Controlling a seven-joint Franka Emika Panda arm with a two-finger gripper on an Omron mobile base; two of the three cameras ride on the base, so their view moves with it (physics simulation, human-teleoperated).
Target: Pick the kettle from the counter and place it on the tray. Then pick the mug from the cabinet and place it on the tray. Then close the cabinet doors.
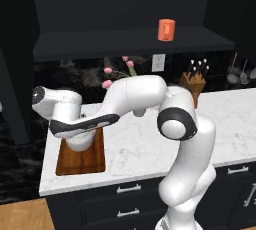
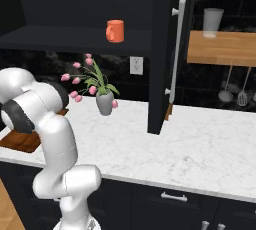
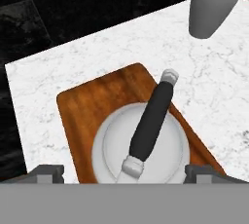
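Observation:
The silver-grey kettle (image 3: 141, 145) stands on the reddish-brown tray (image 3: 92, 101), its dark handle (image 3: 148, 121) running diagonally in the hand view. My gripper (image 3: 125, 173) hangs just above it, open, with one fingertip (image 3: 46, 172) far out on each side of the handle and not touching it. From the left base view the kettle (image 1: 80, 143) sits on the tray (image 1: 85, 160) at the counter's left end, under my hand. The orange mug (image 1: 166, 29) (image 2: 115, 30) stands on the black cabinet's shelf (image 1: 125, 41). The right cabinet door (image 2: 162, 59) is swung open.
A grey vase (image 2: 104, 103) (image 3: 211, 4) with pink tulips stands to the right of the tray on the white counter (image 1: 145, 144). A knife block (image 1: 192, 81) is at the back. Utensils (image 2: 235, 89) hang under a wooden shelf holding a glass (image 2: 212, 22).

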